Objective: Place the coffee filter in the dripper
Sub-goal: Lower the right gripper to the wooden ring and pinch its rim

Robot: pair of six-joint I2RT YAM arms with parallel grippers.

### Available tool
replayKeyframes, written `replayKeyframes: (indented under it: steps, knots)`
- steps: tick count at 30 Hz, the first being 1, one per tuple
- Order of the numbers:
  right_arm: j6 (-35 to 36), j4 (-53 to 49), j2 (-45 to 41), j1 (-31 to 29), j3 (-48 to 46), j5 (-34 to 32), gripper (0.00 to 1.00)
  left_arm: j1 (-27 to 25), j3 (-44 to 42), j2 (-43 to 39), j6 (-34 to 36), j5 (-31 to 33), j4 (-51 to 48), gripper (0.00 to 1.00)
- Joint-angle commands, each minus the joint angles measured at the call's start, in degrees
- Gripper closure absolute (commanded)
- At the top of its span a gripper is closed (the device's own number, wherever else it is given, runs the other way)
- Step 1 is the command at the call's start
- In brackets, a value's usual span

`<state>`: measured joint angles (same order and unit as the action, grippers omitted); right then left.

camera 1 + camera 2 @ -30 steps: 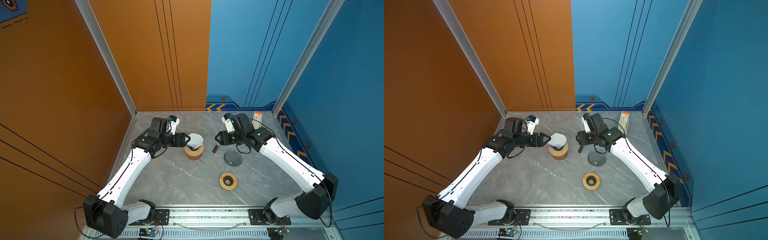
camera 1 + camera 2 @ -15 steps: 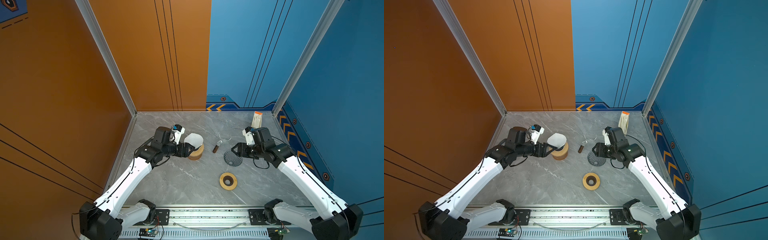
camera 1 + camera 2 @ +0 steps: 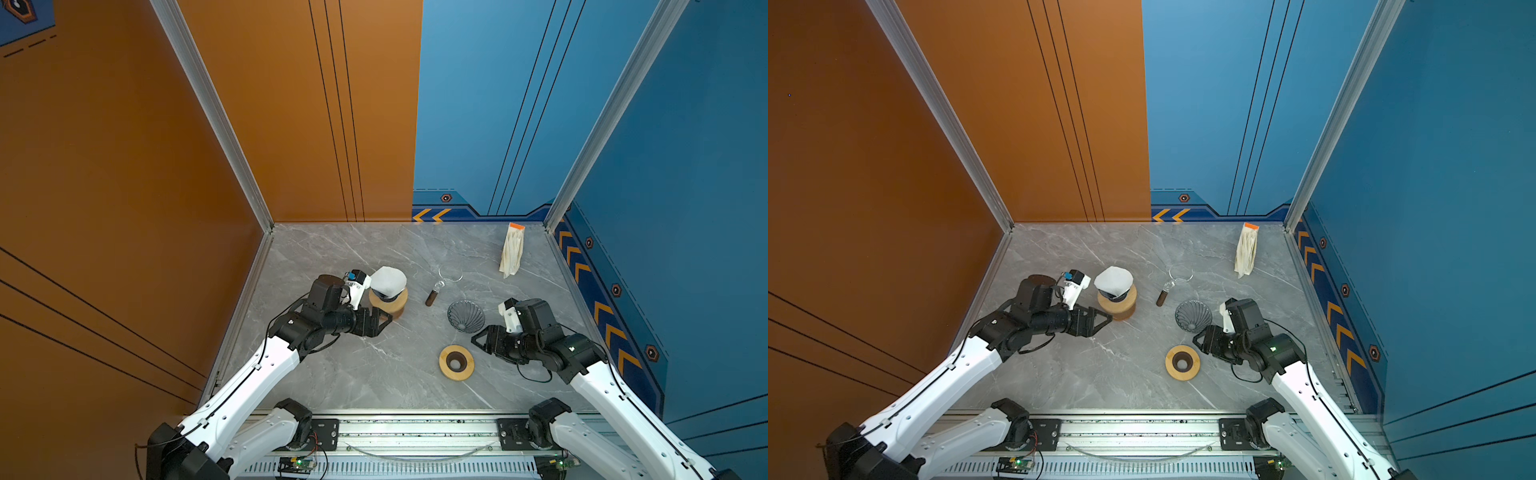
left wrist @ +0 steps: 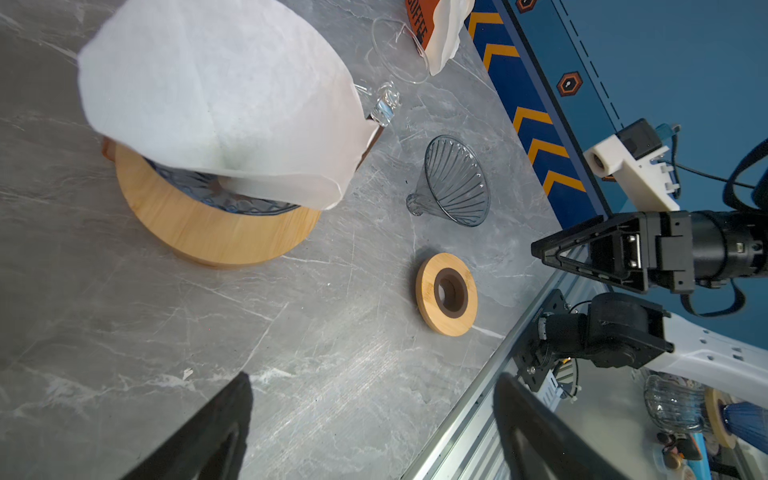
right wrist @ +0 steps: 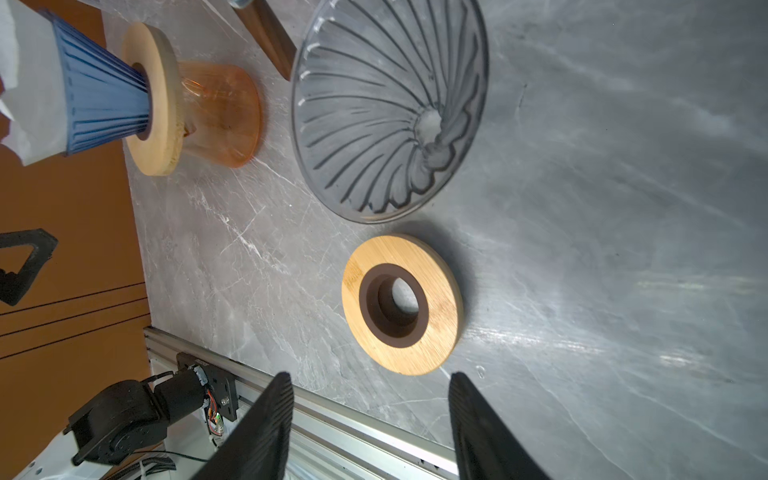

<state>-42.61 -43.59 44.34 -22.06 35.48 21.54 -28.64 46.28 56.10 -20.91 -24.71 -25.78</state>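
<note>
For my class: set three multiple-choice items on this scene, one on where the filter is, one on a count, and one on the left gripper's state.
1. The filter sits: A in the blue dripper; B under it; C far from it.
2. Wooden rings in view: A one; B two; C four.
3. The left gripper is: A shut on the filter; B shut on a ring; C open, empty.

Key: 1 A, the paper cone rises out of the blue dripper's mouth. 2 B, one ring lies loose and one carries the blue dripper. 3 C, its jaws stand apart with nothing between them.
</note>
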Motion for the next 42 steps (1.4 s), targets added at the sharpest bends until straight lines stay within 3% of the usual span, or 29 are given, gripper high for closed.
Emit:
replayKeyframes:
  steps: [1, 10, 27, 42]
  knots:
    - [-4.78, 2.1, -0.91, -0.58, -3.9, 1.8, 0.43, -2.4, -1.58, -1.05, 0.25, -0.38, 1.08, 0.02]
    - [-15.53, 16.97, -2.0, -3.71, -15.41, 3.43, 0.43, -9.82, -3.97, 0.28, -1.79, 5.03, 5.67, 0.02]
    - [-20.92, 29.19, 5.11, -6.92, -20.58, 2.31, 0.51, -11.95, -6.57, 1.47, -4.79, 7.6, 11.42, 0.02]
    - [-22.34, 32.65, 5.17, -7.38, -22.83, 0.3, 0.73, -11.66, -6.29, 4.2, -5.88, 7.73, 14.44, 0.02]
